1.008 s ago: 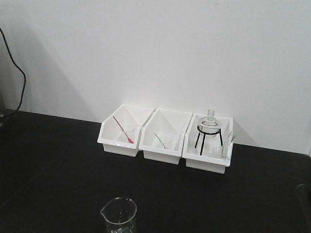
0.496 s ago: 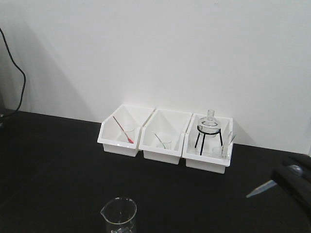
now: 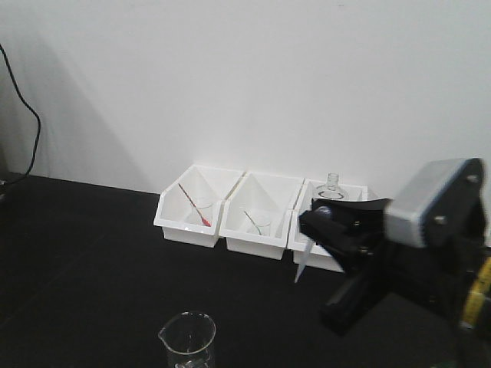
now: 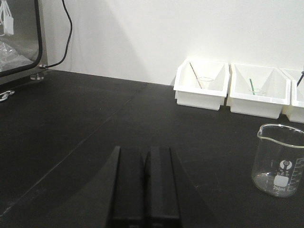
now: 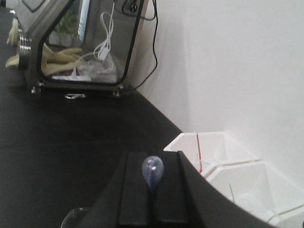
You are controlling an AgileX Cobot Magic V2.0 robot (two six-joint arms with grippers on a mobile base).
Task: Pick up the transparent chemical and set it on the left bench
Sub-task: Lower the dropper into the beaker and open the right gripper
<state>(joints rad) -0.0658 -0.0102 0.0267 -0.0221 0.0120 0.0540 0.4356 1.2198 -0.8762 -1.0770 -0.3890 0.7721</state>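
Note:
The transparent chemical (image 3: 304, 261) is a slim clear pipette, and my right gripper (image 3: 321, 222) is shut on it just below its bulb. It hangs tip-down and slightly tilted above the left bench (image 3: 92, 253), in front of the rightmost white bin (image 3: 331, 263). In the right wrist view the bulb of the pipette (image 5: 153, 172) pokes up between the closed fingers of my right gripper (image 5: 153, 156). My left gripper (image 4: 145, 151) is low over the black worktop (image 4: 71, 123), shut with nothing in it.
Three white bins stand against the wall: the left one (image 3: 175, 218) holds a red dropper (image 3: 193, 204), the middle one (image 3: 239, 236) a green dropper (image 3: 252, 223). A glass beaker (image 3: 188, 341) stands at the front. A glass-fronted steel cabinet (image 5: 71, 42) and black cable (image 3: 31, 123) are at the far left.
My right arm has swung in from the right edge toward the left and forward, carrying the pipette, and now covers most of the rightmost bin. Beaker and bins have not moved.

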